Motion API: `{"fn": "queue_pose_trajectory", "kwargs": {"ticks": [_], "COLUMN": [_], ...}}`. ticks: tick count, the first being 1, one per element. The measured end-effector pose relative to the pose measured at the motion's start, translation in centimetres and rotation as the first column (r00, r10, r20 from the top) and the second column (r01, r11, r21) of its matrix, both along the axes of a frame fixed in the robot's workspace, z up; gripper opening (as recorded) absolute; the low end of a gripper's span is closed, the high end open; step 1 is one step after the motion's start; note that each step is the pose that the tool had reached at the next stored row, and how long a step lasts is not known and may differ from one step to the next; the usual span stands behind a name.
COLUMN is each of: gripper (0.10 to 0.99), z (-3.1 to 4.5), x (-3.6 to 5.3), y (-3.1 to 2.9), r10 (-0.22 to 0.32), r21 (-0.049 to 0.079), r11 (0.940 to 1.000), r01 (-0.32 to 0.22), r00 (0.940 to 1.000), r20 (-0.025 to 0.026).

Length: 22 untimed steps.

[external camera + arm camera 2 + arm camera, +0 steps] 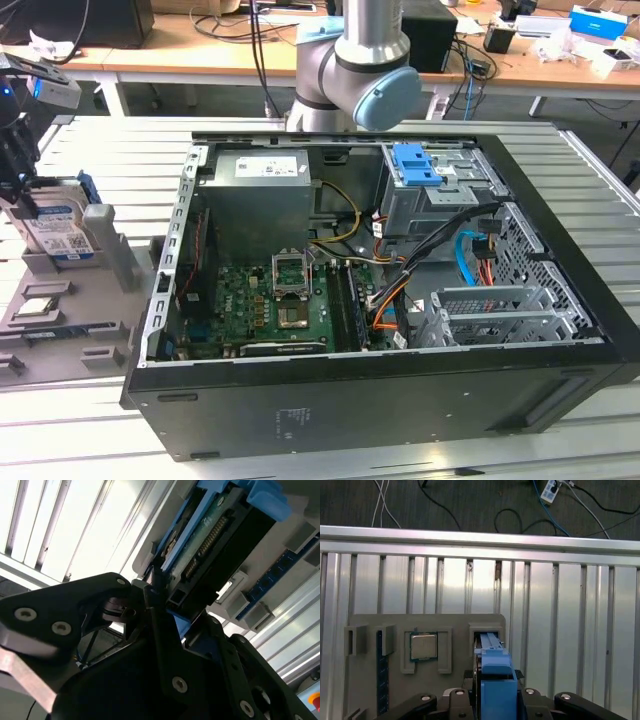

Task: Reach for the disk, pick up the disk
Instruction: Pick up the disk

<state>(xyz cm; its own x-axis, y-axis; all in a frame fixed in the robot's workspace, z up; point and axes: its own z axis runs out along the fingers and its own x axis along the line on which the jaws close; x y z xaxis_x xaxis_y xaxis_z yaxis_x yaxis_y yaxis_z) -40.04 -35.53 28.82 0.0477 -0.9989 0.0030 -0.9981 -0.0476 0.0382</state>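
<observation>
Field note: I read the pincer [20, 185] clamped on the flat silver metal disk [55, 228] with blue side rails. The disk stands upright in a grey plastic holder [105, 245] at the exterior view's left.

Tight at the left edge of the exterior view: the disk [55, 228] stands upright in the grey holder [95, 300], with a grey block [108, 240] just beside it. The open computer case [400, 400] blocks mid-frame. The bare slatted table [80, 430] at lower left is wide open.
</observation>
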Motion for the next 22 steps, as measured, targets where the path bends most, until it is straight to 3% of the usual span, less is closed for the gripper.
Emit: {"fn": "queue_pose_trajectory", "kwargs": {"ticks": [11, 22], "gripper": [0.369, 0.369], "z": [0.04, 1.50], "x": [0.01, 0.00], "y": [0.00, 0.00], "r10": [0.000, 0.000], "r21": [-0.002, -0.002], "r11": [1.0000, 1.0000], "r01": [0.000, 0.000], "r00": [1.0000, 1.0000], "r20": [0.0001, 0.0000]}}
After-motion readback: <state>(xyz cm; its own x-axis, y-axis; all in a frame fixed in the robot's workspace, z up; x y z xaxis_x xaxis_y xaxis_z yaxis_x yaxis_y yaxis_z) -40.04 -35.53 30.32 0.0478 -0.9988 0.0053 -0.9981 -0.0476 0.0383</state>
